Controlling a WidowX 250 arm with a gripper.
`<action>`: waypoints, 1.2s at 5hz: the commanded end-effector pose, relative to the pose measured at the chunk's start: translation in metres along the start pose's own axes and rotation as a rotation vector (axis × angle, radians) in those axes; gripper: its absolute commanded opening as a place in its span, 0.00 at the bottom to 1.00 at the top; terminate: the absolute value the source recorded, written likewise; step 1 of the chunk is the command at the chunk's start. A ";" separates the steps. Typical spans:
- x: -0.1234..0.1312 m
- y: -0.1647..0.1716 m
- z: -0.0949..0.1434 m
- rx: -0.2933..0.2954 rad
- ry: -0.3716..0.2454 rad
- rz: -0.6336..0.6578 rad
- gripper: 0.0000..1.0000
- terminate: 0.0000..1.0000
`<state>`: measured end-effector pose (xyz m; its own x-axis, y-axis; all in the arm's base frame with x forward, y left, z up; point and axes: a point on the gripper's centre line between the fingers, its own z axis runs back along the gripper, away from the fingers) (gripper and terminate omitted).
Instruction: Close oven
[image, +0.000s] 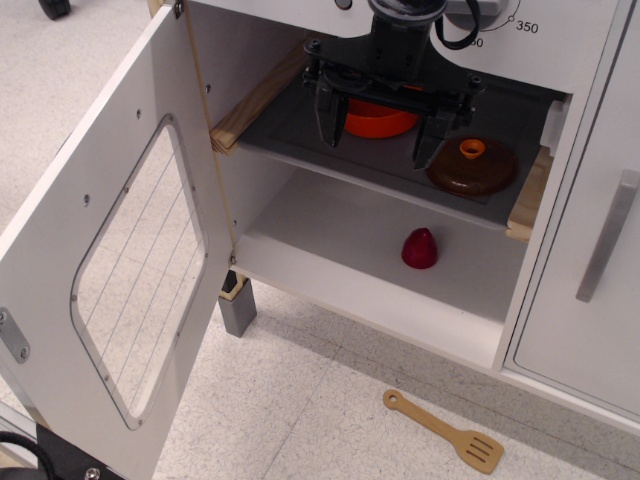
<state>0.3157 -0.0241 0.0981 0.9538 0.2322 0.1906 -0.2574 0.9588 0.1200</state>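
Observation:
The white toy oven (300, 215) stands open. Its big white door (75, 250) with the rounded wire-lined window (140, 270) is swung wide out to the left. The dark grey shelf (300, 130) shows inside the cavity. My black gripper (378, 143) hangs in front of the upper cavity, above the shelf, with its two fingers spread apart and nothing between them. It is well to the right of the door and does not touch it. The door's handle is out of view.
An orange bowl (378, 122) sits on the shelf behind the gripper, and a brown lid (472, 168) with an orange knob lies at its right. A red cone-shaped piece (419, 249) sits on the oven floor. A wooden spatula (445, 431) lies on the tiled floor. A narrower door with a bar handle (607, 236) is at the right.

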 end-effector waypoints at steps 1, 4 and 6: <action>0.000 0.000 0.000 0.000 0.000 0.000 1.00 0.00; -0.014 0.106 0.044 -0.018 0.019 0.009 1.00 0.00; -0.039 0.172 0.062 0.027 0.043 0.022 1.00 0.00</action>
<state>0.2255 0.1226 0.1609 0.9578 0.2614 0.1199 -0.2766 0.9514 0.1354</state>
